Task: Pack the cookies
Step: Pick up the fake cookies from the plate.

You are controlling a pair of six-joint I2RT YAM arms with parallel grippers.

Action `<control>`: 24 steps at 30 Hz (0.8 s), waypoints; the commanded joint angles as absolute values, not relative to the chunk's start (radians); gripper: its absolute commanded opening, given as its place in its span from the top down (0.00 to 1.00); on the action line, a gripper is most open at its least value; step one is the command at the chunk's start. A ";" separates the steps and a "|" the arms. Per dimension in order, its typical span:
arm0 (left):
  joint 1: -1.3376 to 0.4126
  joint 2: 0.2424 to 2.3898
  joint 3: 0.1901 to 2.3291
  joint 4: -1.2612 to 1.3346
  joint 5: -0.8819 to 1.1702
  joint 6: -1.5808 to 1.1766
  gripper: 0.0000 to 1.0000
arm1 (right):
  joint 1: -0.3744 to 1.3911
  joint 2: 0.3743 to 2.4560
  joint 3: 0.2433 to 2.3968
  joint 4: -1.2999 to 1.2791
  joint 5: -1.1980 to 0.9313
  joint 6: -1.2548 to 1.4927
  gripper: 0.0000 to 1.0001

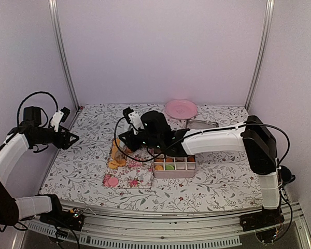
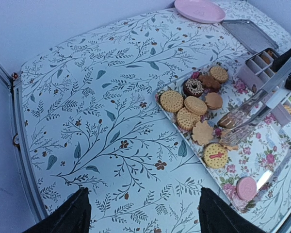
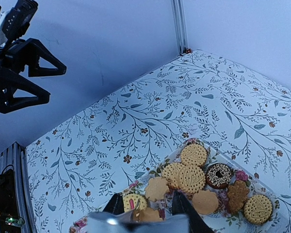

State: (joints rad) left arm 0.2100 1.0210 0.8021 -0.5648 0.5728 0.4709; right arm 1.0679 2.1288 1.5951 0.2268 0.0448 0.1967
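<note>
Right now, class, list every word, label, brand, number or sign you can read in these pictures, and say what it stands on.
No readable text in any view.
Round golden cookie: a red raised mark on top, too blurred to read as a letter or number.
Other cookies: only moulded dot patterns.
Tablecloth and floral tray: leaf and flower prints, no words.

Pink plate (image 1: 181,109): far right of the table, beside the back wall.
Metal lid (image 1: 202,124): flat, just near-right of the plate.
Tablecloth (image 1: 93,150): white, leaf-patterned.
</note>
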 commanded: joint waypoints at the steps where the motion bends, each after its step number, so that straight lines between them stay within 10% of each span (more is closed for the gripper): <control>1: 0.218 1.014 0.801 -0.574 0.594 0.477 0.23 | 1.074 2.172 1.611 0.223 0.036 0.192 0.65; 9: 0.218 1.016 0.795 -0.574 0.595 0.483 0.23 | 1.074 2.185 1.609 0.210 0.026 0.194 0.65; 16: 0.218 1.010 0.784 -0.574 0.595 0.488 0.23 | 1.074 2.118 1.578 0.212 0.047 0.221 0.98; 24: 0.218 1.004 0.781 -0.574 0.598 0.488 0.23 | 1.075 2.016 1.531 0.227 0.058 0.238 1.00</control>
State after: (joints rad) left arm 0.2100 1.0210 0.7975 -0.5648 0.5846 0.4786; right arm 1.0733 2.1128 1.5539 0.2169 0.0364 0.2253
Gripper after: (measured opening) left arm 0.769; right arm 0.191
